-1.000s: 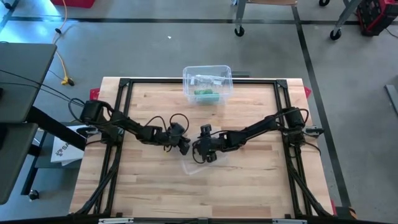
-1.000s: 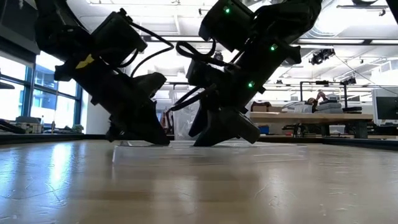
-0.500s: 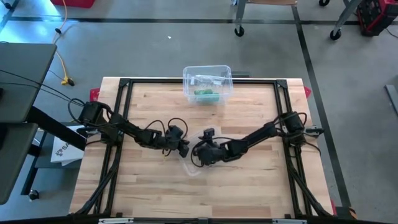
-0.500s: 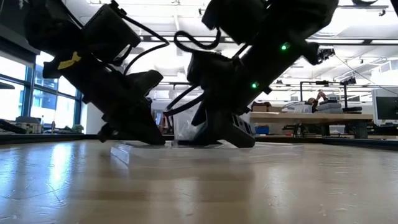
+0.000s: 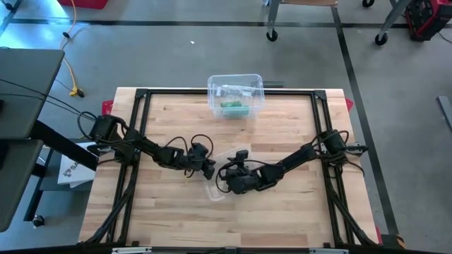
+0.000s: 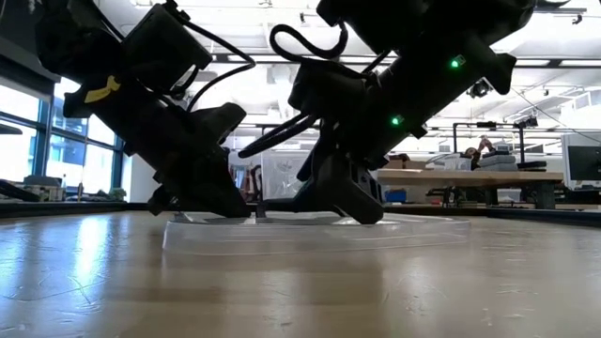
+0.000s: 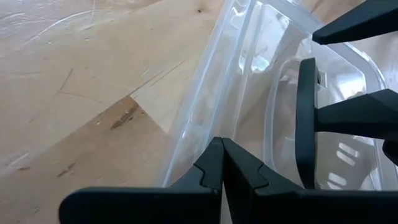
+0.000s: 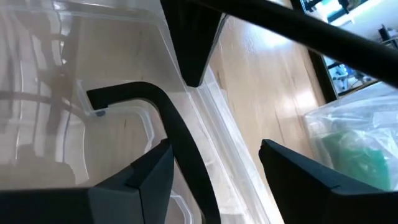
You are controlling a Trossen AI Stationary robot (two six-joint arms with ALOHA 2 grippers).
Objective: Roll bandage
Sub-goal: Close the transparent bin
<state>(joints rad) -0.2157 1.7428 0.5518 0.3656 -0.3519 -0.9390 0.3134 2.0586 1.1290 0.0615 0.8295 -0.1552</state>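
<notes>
A clear plastic lid point(image 5: 217, 189) is lain flat near the middle of the wooden table point(image 5: 282, 212), and both grippers are set down at it. The left gripper point(image 7: 221, 163) is seen pressed fully together on the lid's raised rim, the pinch being shown plainly only in the left wrist view. Just beside it, the right gripper point(image 8: 211, 168) is held with fingers partly open over the lid's inner panel; nothing is seen clamped between them. In the low view the lid's edge is seen resting on the tabletop beneath both grippers, with bare wood in front. In the high view open table is shown behind and to either side of the grippers. Well beyond both grippers, at the table's far edge, a clear bin point(image 5: 235, 96) is seen, with the green bandage point(image 5: 233, 107) inside it; this is caught also in the right wrist view.
</notes>
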